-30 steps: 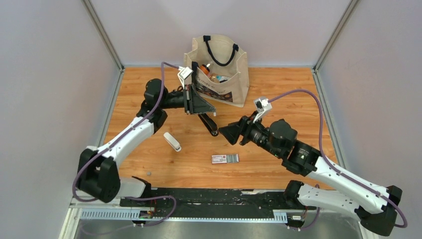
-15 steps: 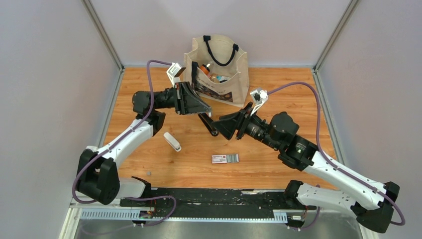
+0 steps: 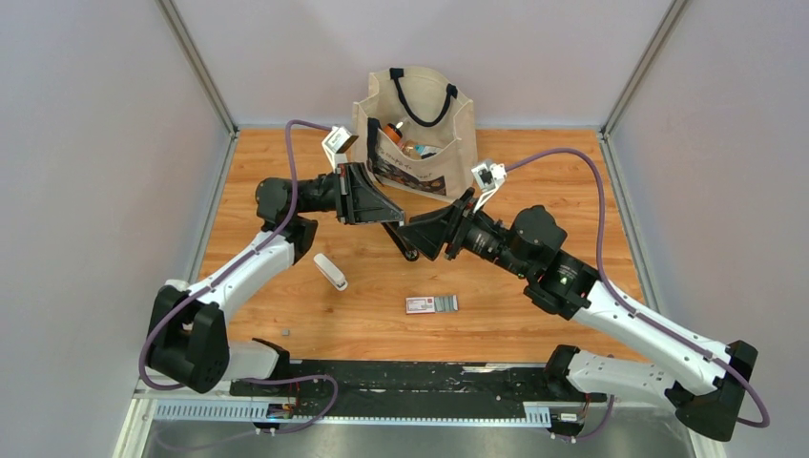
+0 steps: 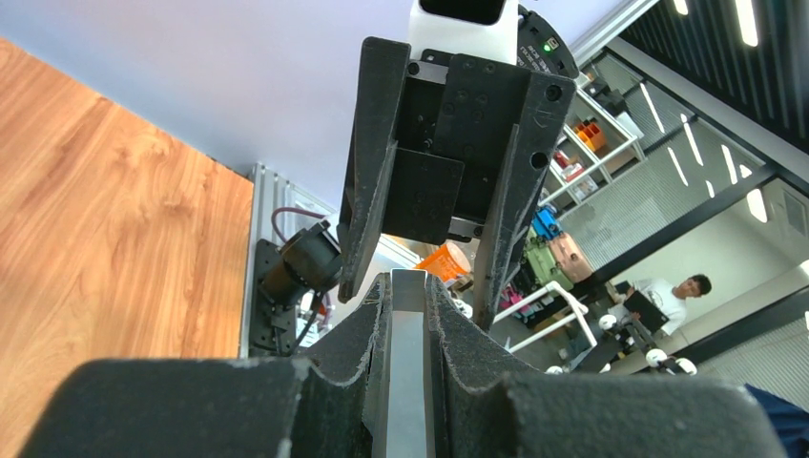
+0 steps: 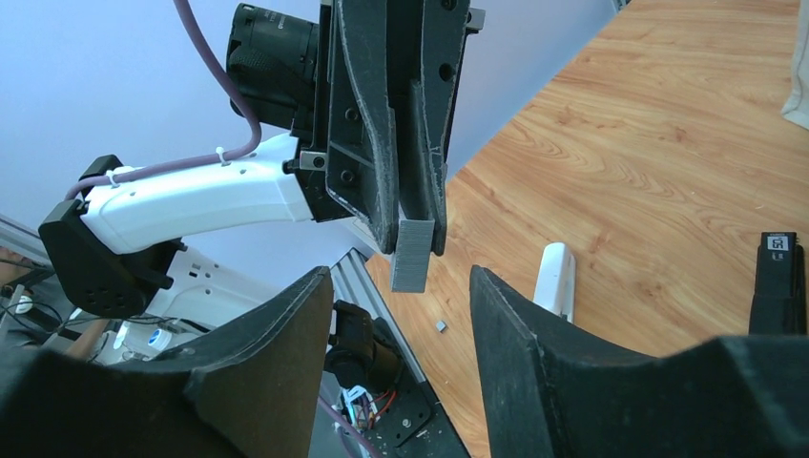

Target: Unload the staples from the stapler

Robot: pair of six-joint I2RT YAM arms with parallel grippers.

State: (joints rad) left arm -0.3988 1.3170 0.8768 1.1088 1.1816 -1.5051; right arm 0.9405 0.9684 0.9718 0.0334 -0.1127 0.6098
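My left gripper [image 3: 392, 215] is shut on a short grey strip of staples [image 4: 408, 382] and holds it in the air above the table. The strip also shows in the right wrist view [image 5: 414, 256], sticking out of the left gripper's fingers [image 5: 382, 143]. My right gripper [image 3: 410, 233] is open and empty, facing the left gripper tip to tip, with the strip just in front of its jaws [image 5: 401, 315]. The black stapler [image 3: 408, 253] lies on the table under both grippers, partly hidden, and shows at the right edge of the right wrist view [image 5: 777, 286].
A white oblong bar [image 3: 330, 271] lies left of the stapler. A small red-and-white box [image 3: 431, 304] lies nearer the front. A tiny grey bit [image 3: 284, 331] sits near the front left. A canvas tote bag [image 3: 420, 153] with items stands at the back.
My right gripper has moved left and toward the back until it faces the left gripper. The left gripper has turned and shifted slightly, still holding the strip.
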